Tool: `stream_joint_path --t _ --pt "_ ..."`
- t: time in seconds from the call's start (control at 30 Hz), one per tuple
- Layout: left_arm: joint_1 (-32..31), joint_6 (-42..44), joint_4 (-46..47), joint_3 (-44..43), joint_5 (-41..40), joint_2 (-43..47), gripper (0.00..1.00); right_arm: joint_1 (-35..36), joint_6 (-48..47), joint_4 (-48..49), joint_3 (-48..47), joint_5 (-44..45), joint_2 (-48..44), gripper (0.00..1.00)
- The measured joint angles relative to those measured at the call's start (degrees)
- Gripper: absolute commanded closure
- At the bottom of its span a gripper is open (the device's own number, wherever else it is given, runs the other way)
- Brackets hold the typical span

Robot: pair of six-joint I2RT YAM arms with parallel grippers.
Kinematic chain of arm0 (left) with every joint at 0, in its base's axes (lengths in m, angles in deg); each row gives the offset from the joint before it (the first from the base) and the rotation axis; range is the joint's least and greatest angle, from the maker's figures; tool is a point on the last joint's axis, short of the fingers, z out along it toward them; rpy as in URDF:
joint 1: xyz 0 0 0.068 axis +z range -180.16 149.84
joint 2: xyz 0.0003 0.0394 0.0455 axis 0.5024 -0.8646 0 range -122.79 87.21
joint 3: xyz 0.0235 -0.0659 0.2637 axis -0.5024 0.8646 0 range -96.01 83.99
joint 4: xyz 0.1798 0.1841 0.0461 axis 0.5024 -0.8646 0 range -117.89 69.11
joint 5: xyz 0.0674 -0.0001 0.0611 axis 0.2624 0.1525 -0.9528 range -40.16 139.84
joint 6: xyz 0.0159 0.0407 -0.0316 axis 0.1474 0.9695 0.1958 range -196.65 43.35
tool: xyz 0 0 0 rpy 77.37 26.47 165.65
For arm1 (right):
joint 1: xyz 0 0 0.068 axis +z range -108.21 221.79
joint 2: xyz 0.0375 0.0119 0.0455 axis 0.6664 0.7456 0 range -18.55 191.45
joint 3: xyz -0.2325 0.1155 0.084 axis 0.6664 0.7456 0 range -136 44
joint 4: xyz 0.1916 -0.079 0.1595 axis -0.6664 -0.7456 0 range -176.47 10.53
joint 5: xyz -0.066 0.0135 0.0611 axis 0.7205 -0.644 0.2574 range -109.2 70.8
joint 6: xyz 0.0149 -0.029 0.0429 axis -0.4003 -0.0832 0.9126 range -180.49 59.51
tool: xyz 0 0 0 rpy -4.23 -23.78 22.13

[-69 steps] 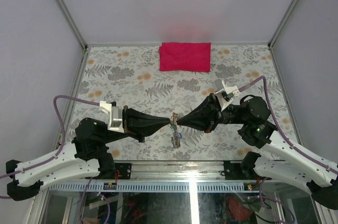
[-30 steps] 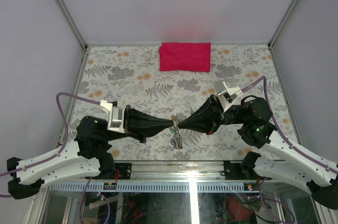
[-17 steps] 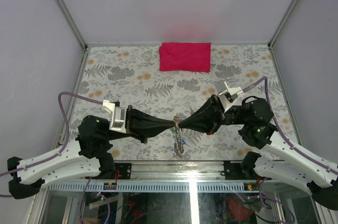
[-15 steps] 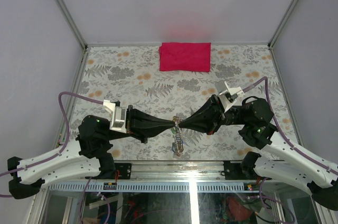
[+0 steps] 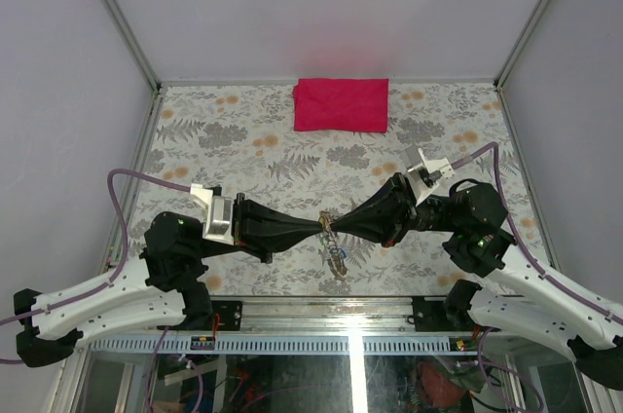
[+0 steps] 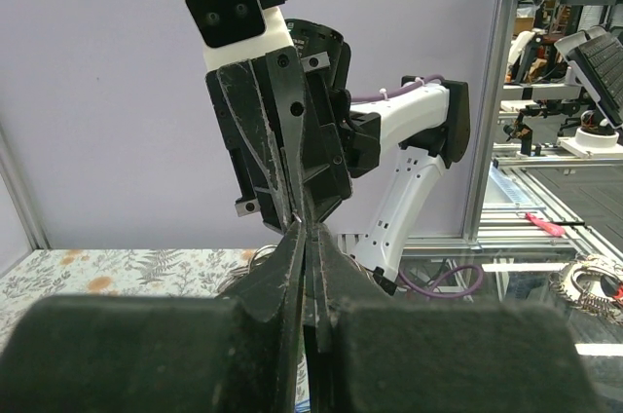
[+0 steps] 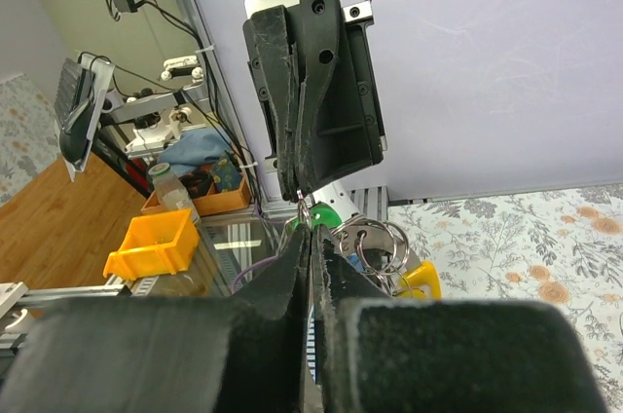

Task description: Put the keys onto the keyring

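1. Left end effector (image 5: pixel 317 228) and right end effector (image 5: pixel 337 226) meet tip to tip, both pinched shut on the keyring (image 7: pixel 380 238), above the table (image 5: pixel 243 140).
2. Keys (image 5: pixel 337 257) dangle just below.
3. Risk: any pull apart or slipping pinch would likely drop the bunch.

You're in a robotics lab: aluminium framing (image 5: pixel 115 12) and plain panels (image 5: pixel 321 4) box in your floral tabletop (image 5: pixel 234 145). Beyond it are a wooden bench (image 7: pixel 44 228), a yellow parts bin (image 7: pixel 151 243) and other equipment benches (image 6: pixel 550 131).
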Motion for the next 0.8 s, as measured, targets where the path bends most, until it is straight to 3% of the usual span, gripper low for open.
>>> stream_joint_path --t 0.8 --pt "0.33 1.16 -1.99 -1.25 -0.85 -0.59 1.0 0.04 2.01 -1.81 0.15 5.18 -1.22 1.0"
